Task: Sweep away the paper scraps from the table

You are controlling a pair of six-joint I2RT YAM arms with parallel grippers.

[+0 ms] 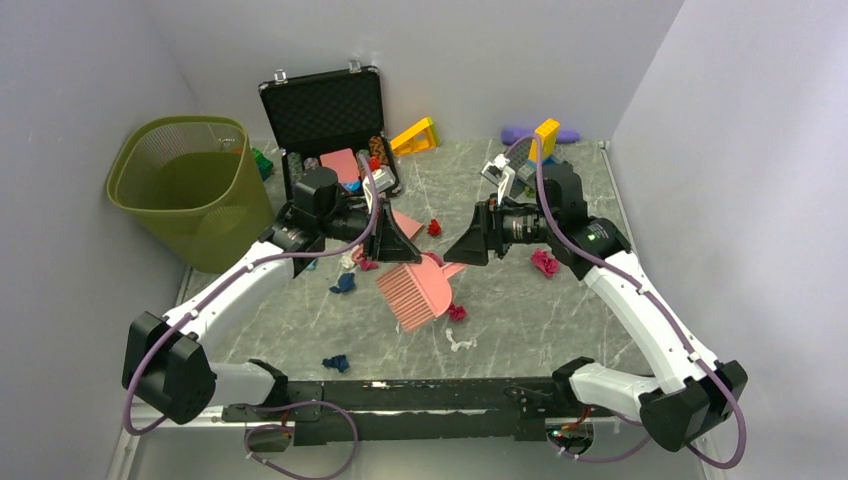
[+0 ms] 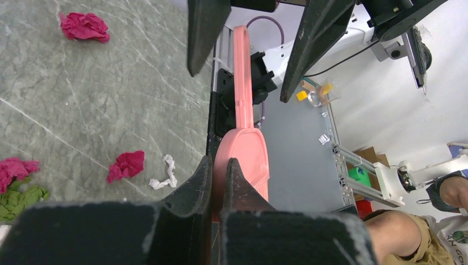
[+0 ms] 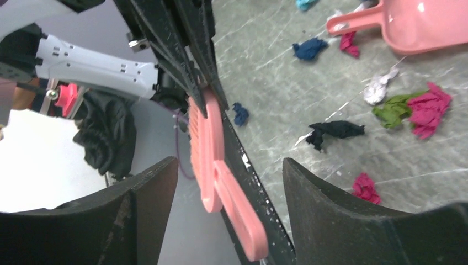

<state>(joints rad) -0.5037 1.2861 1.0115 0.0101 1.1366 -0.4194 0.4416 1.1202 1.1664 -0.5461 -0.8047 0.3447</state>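
Note:
My left gripper (image 1: 398, 245) is shut on the head of a pink hand brush (image 1: 413, 292) and holds it above the table (image 1: 560, 320). In the left wrist view (image 2: 219, 163) the brush handle (image 2: 242, 66) runs up between the right gripper's spread fingers. My right gripper (image 1: 466, 248) is open, its fingers on either side of the handle (image 3: 237, 215) without touching it. Paper scraps lie around: red (image 1: 434, 227), pink (image 1: 545, 263), blue (image 1: 343, 283), navy (image 1: 336, 362), white (image 1: 460, 342). More show in the right wrist view: black (image 3: 336, 130), green (image 3: 394, 109), pink (image 3: 430, 107).
A pink dustpan (image 3: 419, 25) lies on the table behind the left gripper. An olive mesh bin (image 1: 185, 185) stands at the far left. An open black case (image 1: 325, 125) with chips stands at the back. Yellow toy bricks (image 1: 415, 137) lie by the back wall.

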